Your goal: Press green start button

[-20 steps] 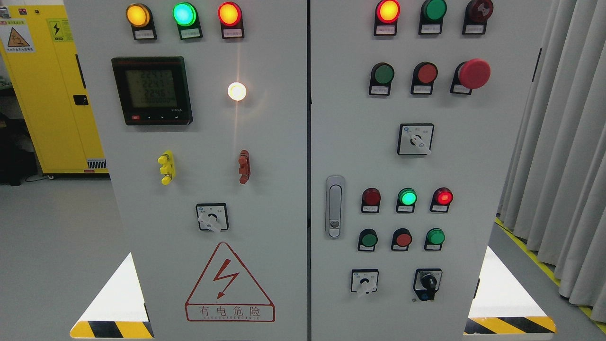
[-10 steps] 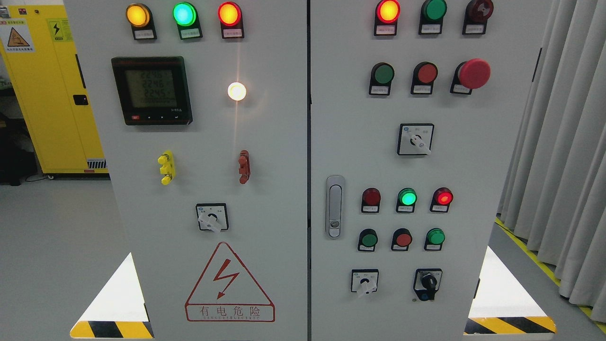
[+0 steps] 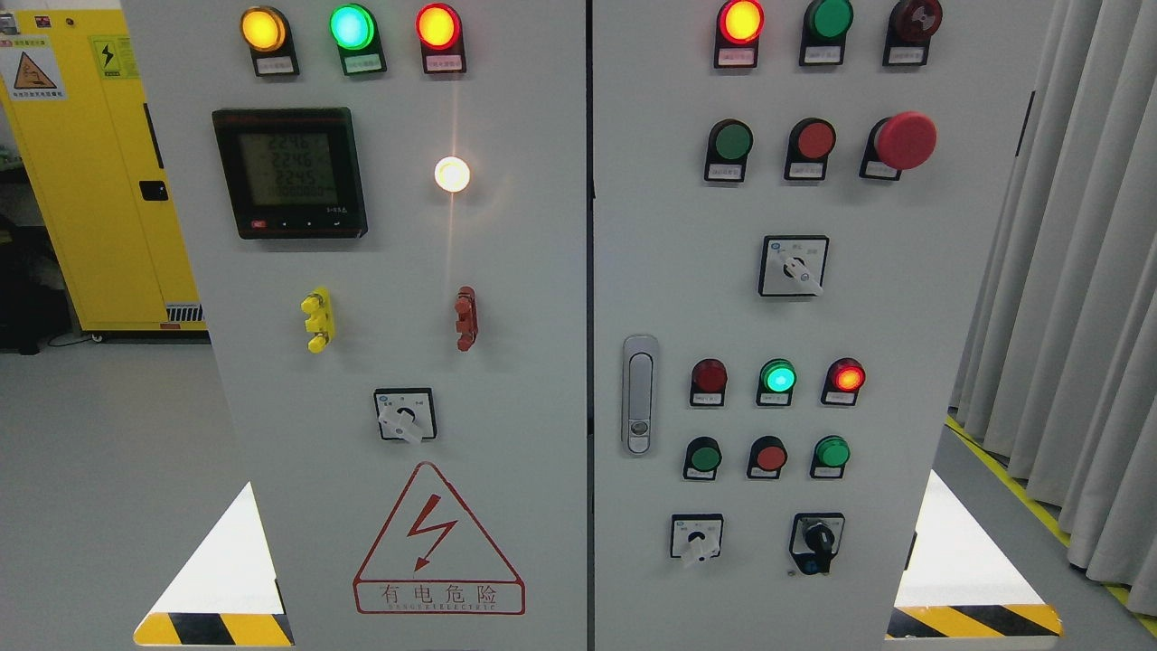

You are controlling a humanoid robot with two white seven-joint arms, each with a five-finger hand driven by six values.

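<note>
Grey control cabinet (image 3: 506, 271) filling the frame, green start button (image 3: 730, 142) sitting unlit at upper right (beside a red button (image 3: 815, 140)), lamps glowing along the top, no robot hands showing, so fingers impossible to judge.

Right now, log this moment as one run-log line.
stage: pre-reach | hands: none in view | candidate green buttons: untouched | control cabinet: doors closed
</note>
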